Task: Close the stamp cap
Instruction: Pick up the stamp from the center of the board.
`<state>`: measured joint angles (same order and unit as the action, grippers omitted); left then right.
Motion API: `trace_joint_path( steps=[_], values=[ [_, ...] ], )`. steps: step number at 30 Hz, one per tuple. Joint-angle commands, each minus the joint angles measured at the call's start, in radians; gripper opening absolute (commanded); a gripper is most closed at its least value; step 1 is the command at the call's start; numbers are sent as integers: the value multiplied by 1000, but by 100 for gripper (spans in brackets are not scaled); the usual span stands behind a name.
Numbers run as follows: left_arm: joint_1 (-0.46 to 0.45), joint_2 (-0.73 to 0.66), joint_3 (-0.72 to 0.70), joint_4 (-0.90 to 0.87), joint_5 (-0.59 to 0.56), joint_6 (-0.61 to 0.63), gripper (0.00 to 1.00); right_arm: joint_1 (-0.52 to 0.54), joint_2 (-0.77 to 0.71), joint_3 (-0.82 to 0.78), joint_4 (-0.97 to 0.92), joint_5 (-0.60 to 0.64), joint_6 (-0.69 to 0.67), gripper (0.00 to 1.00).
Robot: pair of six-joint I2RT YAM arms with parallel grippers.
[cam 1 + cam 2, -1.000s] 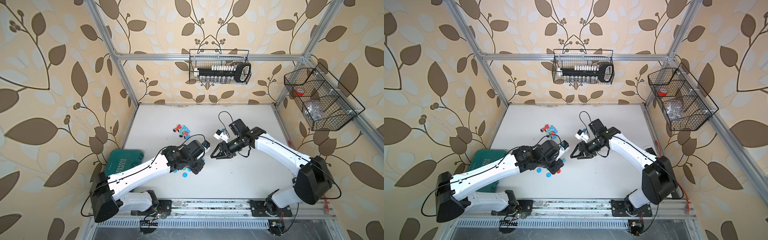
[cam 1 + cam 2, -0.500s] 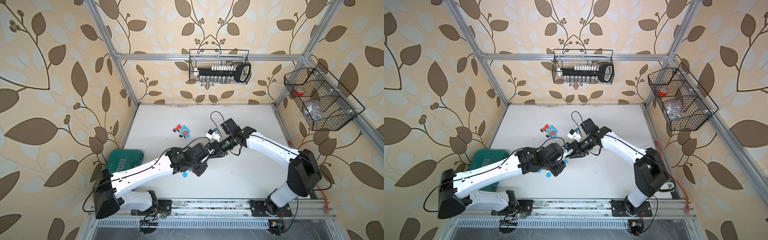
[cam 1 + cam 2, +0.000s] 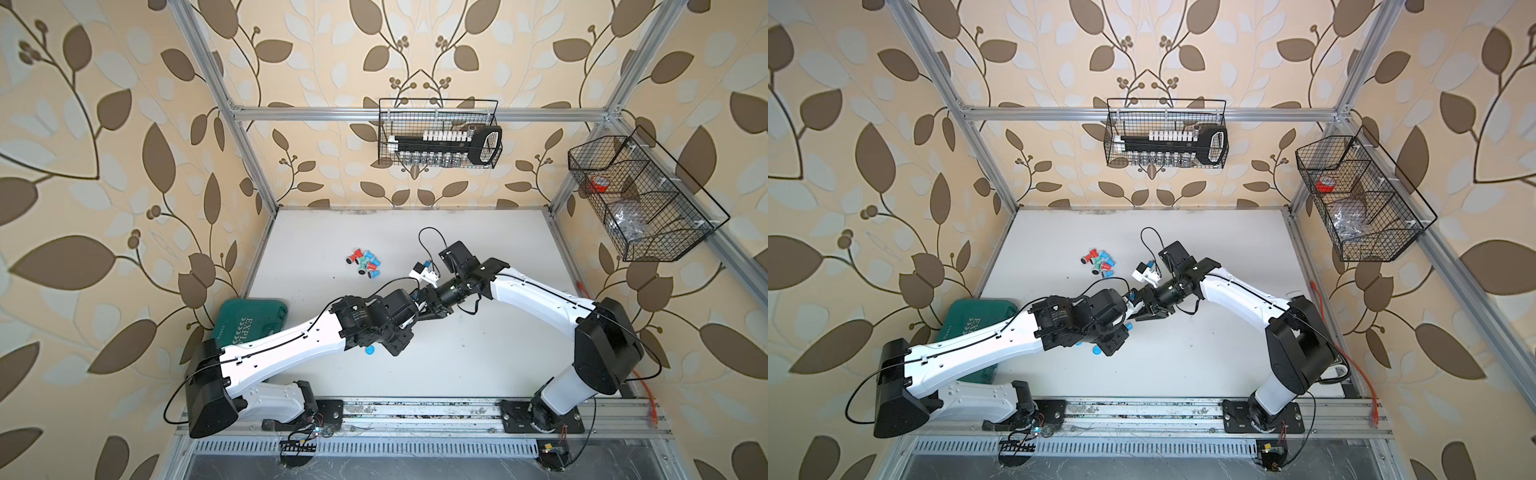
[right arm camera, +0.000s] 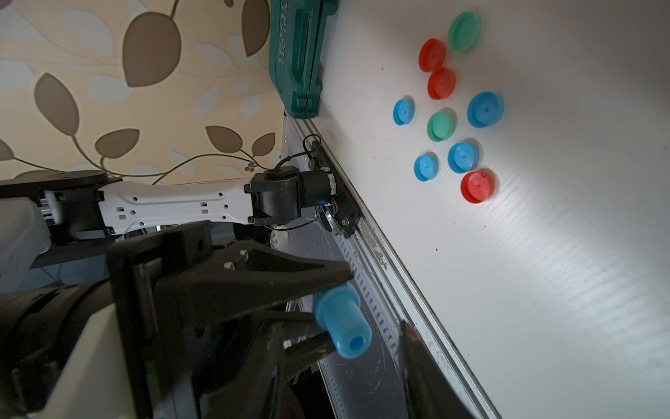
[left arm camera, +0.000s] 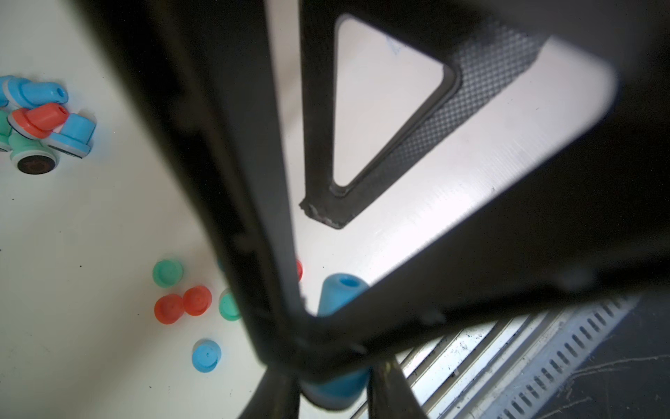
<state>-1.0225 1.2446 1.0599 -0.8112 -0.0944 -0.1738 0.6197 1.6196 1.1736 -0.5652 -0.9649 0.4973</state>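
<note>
The left arm [image 3: 291, 345] and the right arm [image 3: 536, 297] are built of glossy white shell links joined by chunky black cylindrical joints. The white links are pierced with small slots and round holes. Thin black cables run along them, and one cable [image 3: 419, 243] loops free just behind the right fingers. The left fingers [image 4: 301, 275] are matt black wedges, with two small silver screws [image 4: 235, 260] just behind them. One finger's pad [image 5: 486, 83] is diamond-textured beside a triangular cut-out. Farthest from the fingers sit flat black base plates [image 3: 513, 415].

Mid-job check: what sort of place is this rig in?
Probably a purpose-built robot test booth: a metal frame holds leaf-patterned wall panels, the left arm and right arm are bolted to a rail at the table edge, and a wire basket hangs on the back wall.
</note>
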Motion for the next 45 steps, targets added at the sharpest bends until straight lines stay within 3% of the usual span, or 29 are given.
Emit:
trace_joint_path(
  steps=[1,18,38,45],
  values=[
    [-4,-44,17,78,-49,-35,24,23,-10,-44,35,-61,20,46],
    [-3,-73,2,81,-18,-46,25,39,-32,-68,130,-109,104,42],
    [-8,-97,-18,50,-14,-34,24,46,-38,-56,81,-170,50,19],
    [-8,-94,-21,51,-2,-26,24,55,-26,-39,45,-203,13,17]
  ],
)
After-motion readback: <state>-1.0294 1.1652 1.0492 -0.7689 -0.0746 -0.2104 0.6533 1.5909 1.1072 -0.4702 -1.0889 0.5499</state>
